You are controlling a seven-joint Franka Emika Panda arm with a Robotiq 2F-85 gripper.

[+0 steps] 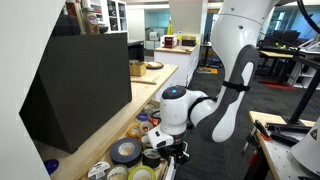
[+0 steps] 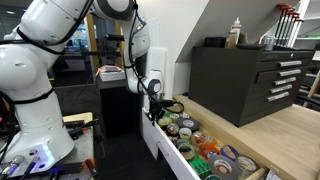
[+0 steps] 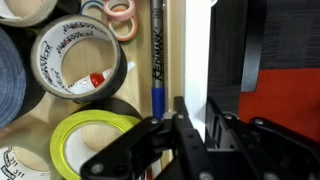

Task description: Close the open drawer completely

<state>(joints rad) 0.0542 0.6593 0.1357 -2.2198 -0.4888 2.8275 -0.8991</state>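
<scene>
- I am holding the gripper (image 3: 203,125) at the front edge of the open drawer (image 2: 165,150), which is standing pulled out beneath the wooden counter (image 2: 275,140).
- Its fingers (image 3: 180,125) are sitting slightly apart beside the white front panel; I cannot tell whether they are pinching it.
- Tape rolls (image 3: 45,55) are crowding the drawer.

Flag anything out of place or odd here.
Only the white drawer stands pulled far out from under the wooden countertop, crammed with loose tape rolls. Nothing spilled or damaged shows.
</scene>
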